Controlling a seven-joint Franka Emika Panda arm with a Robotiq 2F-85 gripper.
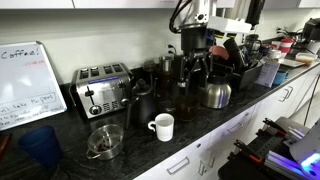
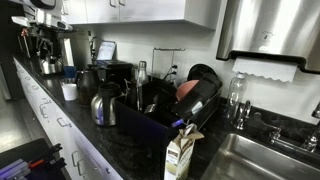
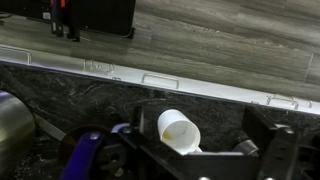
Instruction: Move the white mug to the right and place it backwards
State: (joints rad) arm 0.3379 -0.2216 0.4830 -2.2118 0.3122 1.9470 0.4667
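The mug [image 1: 162, 126] stands upright on the dark counter [image 1: 70, 165] close to its near edge, free of the gripper, with its handle pointing left in that exterior view. A steel strainer [image 1: 105, 141] sits just left of it. A black jug [image 1: 140, 102] and a toaster [image 1: 103, 88] stand farther back, and a whiteboard [image 1: 27, 84] leans at the far left. To the right and farther back is a steel kettle [image 1: 215, 94], well apart from the mug, and the arm [image 1: 193, 35] rises above that stretch of counter. In an exterior view taken from along the counter, the mug [image 2: 69, 90] shows small and white near the counter's edge, beyond the kettle [image 2: 104, 105]. A dish rack [image 2: 175, 108], a carton [image 2: 180, 155] and a sink [image 2: 262, 160] lie nearer the camera. In the wrist view the gripper [image 3: 215, 160] is spread wide and holds nothing. Its dark fingers [image 3: 268, 145] frame the mug [image 3: 178, 129], which is seen from above with its mouth showing. The kettle [image 3: 14, 128] fills the left corner.
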